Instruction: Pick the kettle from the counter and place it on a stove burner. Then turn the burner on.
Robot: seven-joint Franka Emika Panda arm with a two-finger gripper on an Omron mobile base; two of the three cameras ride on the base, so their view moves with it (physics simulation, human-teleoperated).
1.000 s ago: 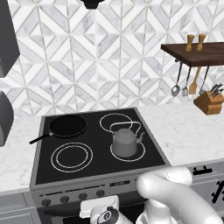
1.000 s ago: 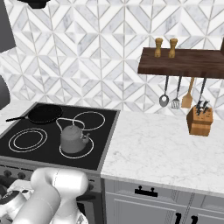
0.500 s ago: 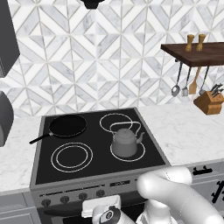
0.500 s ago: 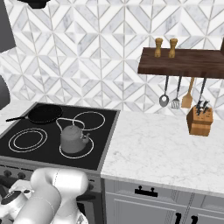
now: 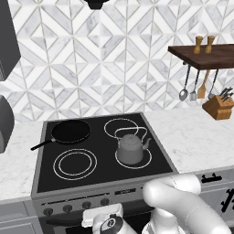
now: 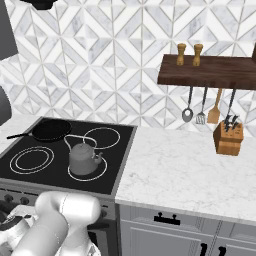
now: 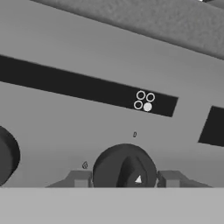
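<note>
Grey kettle [image 5: 130, 148] is already sitting on a single-ring stove burner [image 5: 133, 157] on the black glass cooktop [image 5: 100, 171], so you'll find it up and behind your gripper [image 7: 124, 178], well apart from it. From the right side you see the same kettle [image 6: 84, 159] on its ring, with the white marble counter [image 6: 185, 170] stretching off to the side.

Your gripper is down low at the stove's front control panel [image 7: 65, 131]. In the hand view the two fingertips [image 7: 80, 179] stand on either side of a dark round knob [image 7: 124, 168], one just beside each edge. Can't tell if they're actually touching it or just flanking it; the jaws look partly closed in around it, not wide. Another dark knob [image 7: 6, 155] sits off toward the left edge of that view. Just above your knob there's a little four-circle burner marker [image 7: 144, 101] with one dot filled in.

Black frying pan [image 5: 69, 132] is on the far burner, next to the kettle but not touching it.
</note>
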